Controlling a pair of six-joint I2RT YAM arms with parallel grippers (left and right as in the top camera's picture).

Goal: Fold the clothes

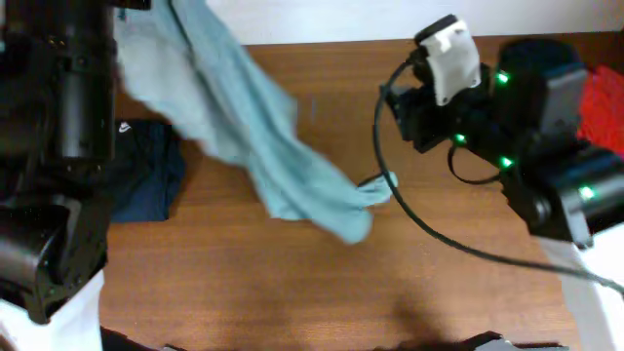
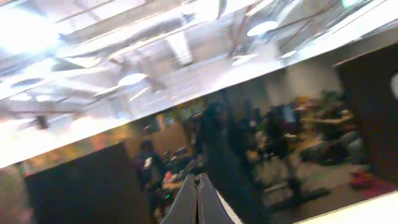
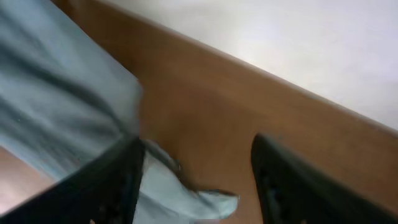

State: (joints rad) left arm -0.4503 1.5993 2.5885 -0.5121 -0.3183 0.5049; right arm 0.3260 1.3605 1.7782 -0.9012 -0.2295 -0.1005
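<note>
T-shirt (image 1: 263, 146): pale grey-blue, raised at far left, draped diagonally down to mid-tabletop (image 1: 292, 283) | navy garment (image 1: 146, 180): laid on the tabletop, left of it | red garment (image 1: 603, 97): seen at right edge | right fingers (image 3: 298, 186): spread, shirt hem lying by one | left fingers (image 2: 186, 202): pressed together, pointed upward.

T-shirt (image 1: 263, 146): we see plain pale grey-blue, and the same in the right wrist view (image 3: 56, 106).
Dark garment (image 1: 146, 180), left of the T-shirt: we read it as navy, with a small white logo (image 1: 125, 126).
Red garment (image 1: 600, 97), far right of the T-shirt: bright red.
Table (image 1: 292, 283): warm brown wood.
Right arm (image 1: 526, 127): black, dotted with green lights (image 1: 502, 78); we note a white block (image 1: 450, 54) on it.
Left arm (image 1: 68, 127): black.
Cable (image 1: 429, 229), right of the T-shirt: black.
Right gripper (image 3: 196, 142): we see black fingers (image 3: 106, 186).
</note>
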